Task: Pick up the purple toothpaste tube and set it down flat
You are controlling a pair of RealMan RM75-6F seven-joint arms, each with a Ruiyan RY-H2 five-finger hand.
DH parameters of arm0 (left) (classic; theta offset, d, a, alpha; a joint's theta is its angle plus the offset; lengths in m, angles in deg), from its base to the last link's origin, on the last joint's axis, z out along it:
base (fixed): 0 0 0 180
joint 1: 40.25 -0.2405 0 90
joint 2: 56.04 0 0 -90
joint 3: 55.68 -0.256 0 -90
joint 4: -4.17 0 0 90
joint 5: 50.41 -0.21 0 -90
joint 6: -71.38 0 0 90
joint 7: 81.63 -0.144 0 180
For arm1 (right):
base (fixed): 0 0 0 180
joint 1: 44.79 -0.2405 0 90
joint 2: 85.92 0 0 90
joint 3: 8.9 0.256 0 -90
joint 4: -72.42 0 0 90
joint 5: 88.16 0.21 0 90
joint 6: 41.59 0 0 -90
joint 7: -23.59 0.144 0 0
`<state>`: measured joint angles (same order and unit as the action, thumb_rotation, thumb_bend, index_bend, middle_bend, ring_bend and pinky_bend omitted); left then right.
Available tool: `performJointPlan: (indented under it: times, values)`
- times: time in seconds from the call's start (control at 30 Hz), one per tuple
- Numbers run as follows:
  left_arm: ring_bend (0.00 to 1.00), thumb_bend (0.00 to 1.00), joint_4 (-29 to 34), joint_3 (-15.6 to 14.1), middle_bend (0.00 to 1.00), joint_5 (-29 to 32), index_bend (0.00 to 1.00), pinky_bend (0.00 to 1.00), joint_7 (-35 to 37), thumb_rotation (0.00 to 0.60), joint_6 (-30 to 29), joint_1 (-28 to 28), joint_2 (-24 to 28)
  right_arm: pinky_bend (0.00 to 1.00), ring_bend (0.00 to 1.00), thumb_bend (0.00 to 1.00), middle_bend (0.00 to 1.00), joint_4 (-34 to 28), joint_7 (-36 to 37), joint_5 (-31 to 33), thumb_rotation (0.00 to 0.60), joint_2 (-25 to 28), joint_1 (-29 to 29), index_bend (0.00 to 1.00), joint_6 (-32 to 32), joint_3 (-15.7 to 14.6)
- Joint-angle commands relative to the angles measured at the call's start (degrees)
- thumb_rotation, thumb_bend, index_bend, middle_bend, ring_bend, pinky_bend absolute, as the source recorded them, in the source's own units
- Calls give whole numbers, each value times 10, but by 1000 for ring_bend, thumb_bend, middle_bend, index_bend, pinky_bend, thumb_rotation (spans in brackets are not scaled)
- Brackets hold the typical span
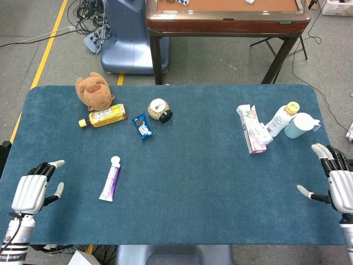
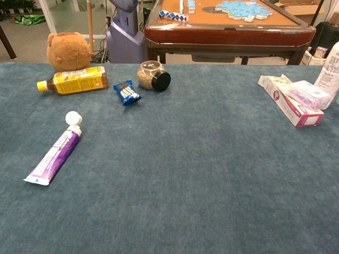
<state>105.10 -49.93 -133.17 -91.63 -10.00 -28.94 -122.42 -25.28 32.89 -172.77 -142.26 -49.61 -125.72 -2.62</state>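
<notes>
Head view: you see the blue table from above with both hands at its near corners.
Left hand: it holds nothing; your fingers are spread and point up the table, at the left edge.
Right hand: also released, fingers apart, thumb out toward the middle, at the right edge.
Purple toothpaste tube: it lies flat on the cloth, white cap pointing away from you, to the right of your left hand and apart from it.
Far left group: a brown plush toy, a yellow bottle on its side just beside it, a small blue packet, and a jar lying with its black lid to the right.
Far right group: a pink box, a white bottle with yellow cap and a light blue cup that stand close together.

Chest view: neither of your hands shows here.
Toothpaste position: the purple tube lies flat at the left, cap to the far side, well in front of the yellow bottle.
Other things: plush toy, blue packet, jar, and the pink box at the right with a small pack on top.
</notes>
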Motion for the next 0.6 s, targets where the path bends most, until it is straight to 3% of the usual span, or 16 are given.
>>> performJointPlan:
  times: [0.03, 0.27, 0.6]
  values:
    - [220, 363, -9, 0, 328, -24, 239, 296, 67, 600, 49, 32, 23, 0, 0, 115, 102, -12, 1, 2, 600, 20, -8, 85, -1, 13]
    - [222, 340, -37, -21, 393, -100, 337, 296, 177, 600, 132, 96, 42, 0, 0, 115, 102, -32, 3, 9, 600, 43, -18, 85, 5, 25]
    - [222, 339, -73, -56, 401, -185, 361, 266, 204, 558, 201, 170, 27, 0, 0, 115, 102, -39, 2, 16, 600, 47, -18, 85, 13, 20]
